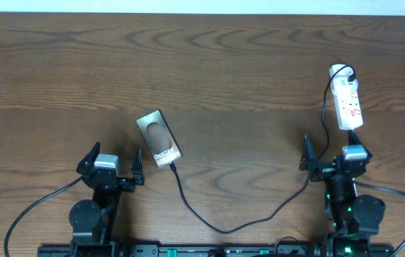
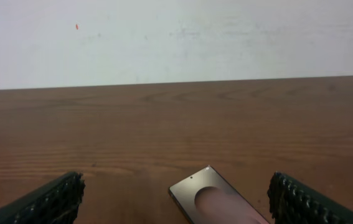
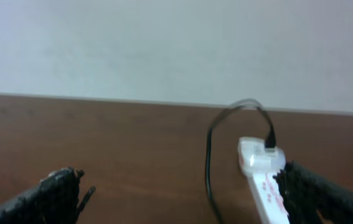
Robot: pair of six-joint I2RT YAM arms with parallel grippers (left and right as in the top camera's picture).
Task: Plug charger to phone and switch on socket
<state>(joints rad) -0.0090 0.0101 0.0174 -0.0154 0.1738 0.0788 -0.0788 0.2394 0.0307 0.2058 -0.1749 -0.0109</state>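
The phone (image 1: 159, 139) lies flat on the table (image 1: 245, 64), left of centre and slightly turned, with its "Galaxy" lettering at the near end. The left gripper (image 1: 113, 164) sits just near and left of it, fingers (image 2: 51, 202) spread wide and holding nothing. In the left wrist view the phone's far corner shows between them, closer to the right finger, which it does not touch. The charger (image 1: 220, 227) meets the phone's near edge, sags toward the near side of the table, then climbs right and runs far to a plug in the far end of the socket (image 1: 348, 100). Whether its tip is fully seated in the phone cannot be told. The socket lies at the far right, lengthwise from near to far, red markings on top; its switch position is too small to read. The right gripper (image 1: 331, 153) is just near the socket's near end, also wide open and empty, with the cable passing close by its left finger.
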